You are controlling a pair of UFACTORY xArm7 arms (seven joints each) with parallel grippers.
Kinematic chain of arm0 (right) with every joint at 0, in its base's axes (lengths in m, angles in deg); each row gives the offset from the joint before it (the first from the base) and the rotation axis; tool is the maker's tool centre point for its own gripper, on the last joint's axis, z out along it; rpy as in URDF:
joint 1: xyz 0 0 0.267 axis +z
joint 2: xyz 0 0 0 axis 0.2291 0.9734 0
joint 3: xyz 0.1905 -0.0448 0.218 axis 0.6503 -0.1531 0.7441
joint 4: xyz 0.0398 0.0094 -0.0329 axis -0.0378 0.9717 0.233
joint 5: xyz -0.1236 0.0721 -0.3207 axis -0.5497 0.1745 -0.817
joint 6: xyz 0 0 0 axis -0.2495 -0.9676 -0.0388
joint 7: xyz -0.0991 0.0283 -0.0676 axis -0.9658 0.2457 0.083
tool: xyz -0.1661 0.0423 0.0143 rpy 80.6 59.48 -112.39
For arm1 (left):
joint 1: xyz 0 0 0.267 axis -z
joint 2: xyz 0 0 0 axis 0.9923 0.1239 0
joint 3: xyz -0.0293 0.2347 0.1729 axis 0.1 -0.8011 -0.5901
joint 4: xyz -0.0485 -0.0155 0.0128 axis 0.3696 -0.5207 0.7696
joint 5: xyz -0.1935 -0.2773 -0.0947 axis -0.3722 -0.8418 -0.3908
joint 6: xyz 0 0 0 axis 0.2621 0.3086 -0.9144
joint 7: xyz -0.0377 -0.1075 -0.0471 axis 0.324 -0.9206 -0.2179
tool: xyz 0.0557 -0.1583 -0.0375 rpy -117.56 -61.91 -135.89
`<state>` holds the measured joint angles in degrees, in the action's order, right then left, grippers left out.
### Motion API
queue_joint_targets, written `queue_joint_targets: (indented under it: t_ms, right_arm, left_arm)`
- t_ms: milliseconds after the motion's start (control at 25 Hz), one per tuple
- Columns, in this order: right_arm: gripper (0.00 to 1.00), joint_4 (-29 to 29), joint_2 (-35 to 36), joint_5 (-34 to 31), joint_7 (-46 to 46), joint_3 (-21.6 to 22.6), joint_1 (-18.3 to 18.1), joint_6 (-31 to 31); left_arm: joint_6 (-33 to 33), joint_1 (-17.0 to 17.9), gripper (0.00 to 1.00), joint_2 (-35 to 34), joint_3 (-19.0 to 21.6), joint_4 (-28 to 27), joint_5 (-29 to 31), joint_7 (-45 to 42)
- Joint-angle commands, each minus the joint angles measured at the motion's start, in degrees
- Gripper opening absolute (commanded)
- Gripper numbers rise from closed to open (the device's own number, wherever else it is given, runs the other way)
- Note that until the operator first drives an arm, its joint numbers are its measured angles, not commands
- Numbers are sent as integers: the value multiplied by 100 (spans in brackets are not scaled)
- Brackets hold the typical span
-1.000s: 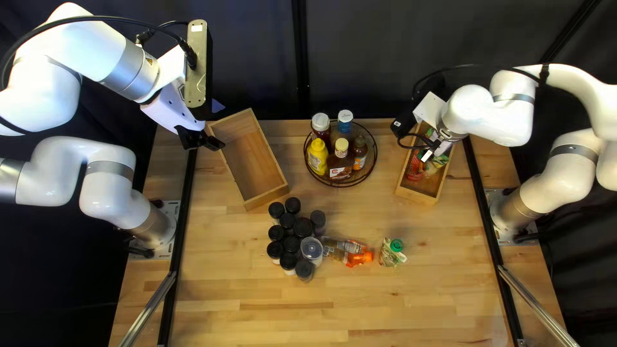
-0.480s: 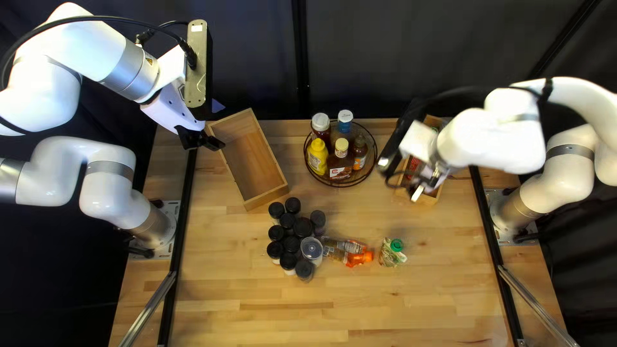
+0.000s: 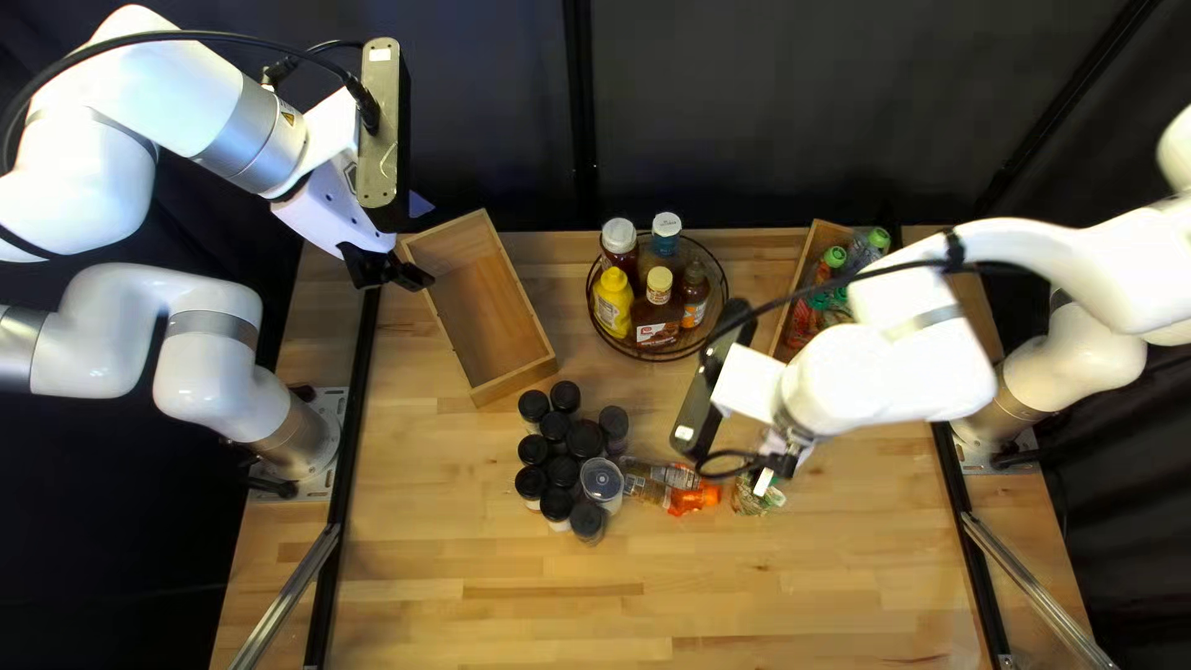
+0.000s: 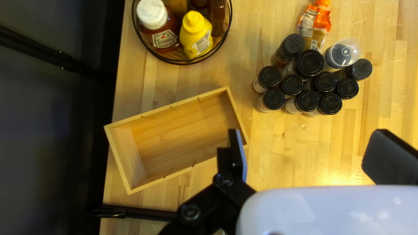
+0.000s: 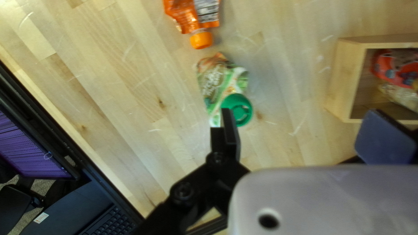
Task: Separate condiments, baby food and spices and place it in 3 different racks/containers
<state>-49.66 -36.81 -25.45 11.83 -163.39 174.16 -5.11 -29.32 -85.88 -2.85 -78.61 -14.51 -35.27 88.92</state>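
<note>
Right gripper (image 3: 779, 464), open-fingered, with a clear gap between its tips; in the right wrist view one finger overlaps the green cap of a patterned pouch (image 3: 754, 500), contact indeterminable. This pouch lies right of the middle of the table (image 3: 744, 602). Just to its left, toward the table's left edge, lies an orange pouch (image 3: 695, 498) with an orange cap. Spice jars (image 3: 556, 505), ten with dark lids, stand upright in a close cluster left of the orange pouch, together with a clear-lidded container (image 3: 602, 480).

Farther off, toward the table's far left corner, a wooden box (image 3: 541, 367) is set at an angle. Left gripper (image 3: 395, 274), fingers apart, hangs over this box's left side. A round wire basket (image 3: 655, 357) near the middle of the table's far edge holds upright bottles, including a yellow bottle (image 3: 612, 303) and a white-capped red-brown bottle (image 3: 618, 247). Near the table's far right corner, a second wooden box (image 3: 815, 236), partly hidden by the right arm, contains red pouches (image 3: 804, 318) and green-capped ones. A dark curtain (image 3: 769, 118) hangs behind.
</note>
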Motion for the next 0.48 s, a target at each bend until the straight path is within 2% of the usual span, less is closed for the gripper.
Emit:
queue_joint_targets:
  t_ms: [40,280,360,480]
  right_arm:
    - [100,127,-138,-26,151,51,30,151]
    - [100,459,-137,72,265,69,52,484]
    - [96,588,-132,114,248,54,43,627]
    - [83,727,-132,158,209,34,30,805]
  left_arm:
    - [0,0,100,0,0,0,0,0]
    - [0,0,100,0,0,0,0,0]
    - [0,0,100,0,0,0,0,0]
    - [0,0,100,0,0,0,0,0]
